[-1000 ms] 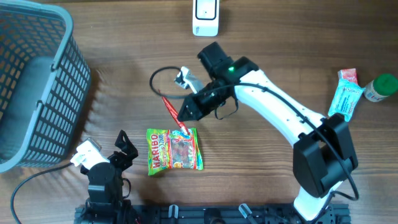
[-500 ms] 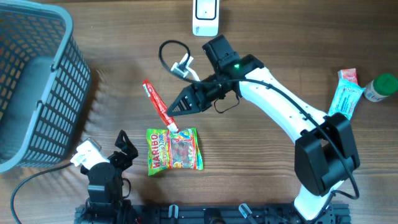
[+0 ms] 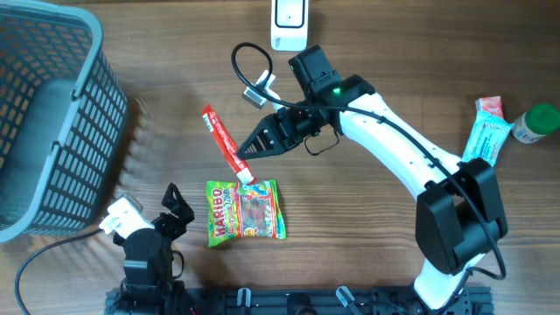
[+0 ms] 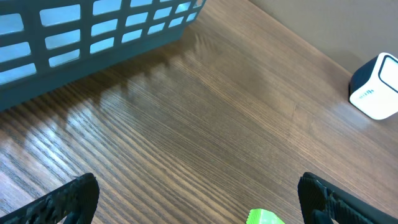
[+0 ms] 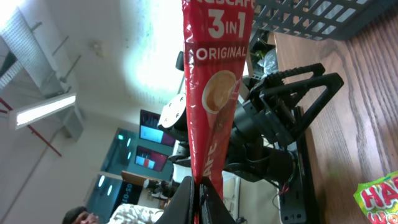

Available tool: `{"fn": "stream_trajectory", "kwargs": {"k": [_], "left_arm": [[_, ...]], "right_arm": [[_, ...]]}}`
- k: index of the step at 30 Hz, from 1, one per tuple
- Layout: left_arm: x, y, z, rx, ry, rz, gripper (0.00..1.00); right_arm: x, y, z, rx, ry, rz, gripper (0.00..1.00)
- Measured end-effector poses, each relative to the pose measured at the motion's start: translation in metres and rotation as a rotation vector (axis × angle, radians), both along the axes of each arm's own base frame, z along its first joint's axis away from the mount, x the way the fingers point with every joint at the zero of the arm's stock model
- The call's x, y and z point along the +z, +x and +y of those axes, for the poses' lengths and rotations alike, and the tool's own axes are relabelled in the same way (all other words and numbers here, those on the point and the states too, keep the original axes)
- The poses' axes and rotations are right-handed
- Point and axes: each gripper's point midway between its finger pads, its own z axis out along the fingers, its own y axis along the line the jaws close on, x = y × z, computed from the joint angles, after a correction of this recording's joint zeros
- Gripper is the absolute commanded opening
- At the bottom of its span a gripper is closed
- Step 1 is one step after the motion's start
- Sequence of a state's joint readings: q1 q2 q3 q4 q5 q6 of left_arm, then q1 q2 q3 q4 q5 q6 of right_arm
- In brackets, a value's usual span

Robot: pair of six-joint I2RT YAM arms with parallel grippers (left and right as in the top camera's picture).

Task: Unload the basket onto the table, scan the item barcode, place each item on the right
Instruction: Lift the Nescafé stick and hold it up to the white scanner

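Note:
The item is a red 3-in-1 coffee stick sachet (image 3: 221, 138). My right gripper (image 3: 248, 157) is shut on its lower end and holds it above the table. In the right wrist view the sachet (image 5: 214, 93) rises straight up from the shut jaws of the right gripper (image 5: 199, 200), its printed front facing the camera; no barcode shows. The white scanner (image 3: 290, 23) stands at the table's far edge, also seen as a white box (image 4: 375, 88). My left gripper (image 3: 171, 208) rests open near the front left; in its wrist view the gripper (image 4: 199, 208) has nothing between its fingers.
A Haribo bag (image 3: 245, 210) lies flat below the sachet; its green corner (image 4: 265, 218) shows in the left wrist view. A grey basket (image 3: 44, 114) fills the left side. At the right edge lie a teal tube (image 3: 486, 138) and a green-capped bottle (image 3: 535, 122).
The right gripper has lifted the sachet off the Haribo bag's top edge and carried it left and farther back; the sachet now tilts up-left. The left arm has not moved.

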State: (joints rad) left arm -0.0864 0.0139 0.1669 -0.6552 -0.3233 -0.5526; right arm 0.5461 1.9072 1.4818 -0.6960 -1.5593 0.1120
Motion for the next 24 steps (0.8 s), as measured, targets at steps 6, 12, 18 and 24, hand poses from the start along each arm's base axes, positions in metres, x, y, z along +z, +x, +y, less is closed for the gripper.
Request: {"fn": "stream_trajectory", "kwargs": {"k": [6, 12, 18, 24], "left_arm": [[0.0, 0.0, 0.0, 0.0, 0.0, 0.0, 1.0], [0.0, 0.0, 0.0, 0.0, 0.0, 0.0, 1.0], [0.0, 0.0, 0.0, 0.0, 0.0, 0.0, 1.0], [0.0, 0.0, 0.0, 0.0, 0.0, 0.0, 1.0]], "right_arm": [[-0.006, 0.003, 0.002, -0.019, -0.03, -0.023, 0.04], [-0.058, 0.042, 0.007, -0.223, -0.342, -0.121, 0.04], [-0.089, 0.104, -0.002, -0.489, -0.536, -0.321, 0.04], [-0.088, 0.152, -0.009, -0.679, -0.575, -0.477, 0.04]]}}
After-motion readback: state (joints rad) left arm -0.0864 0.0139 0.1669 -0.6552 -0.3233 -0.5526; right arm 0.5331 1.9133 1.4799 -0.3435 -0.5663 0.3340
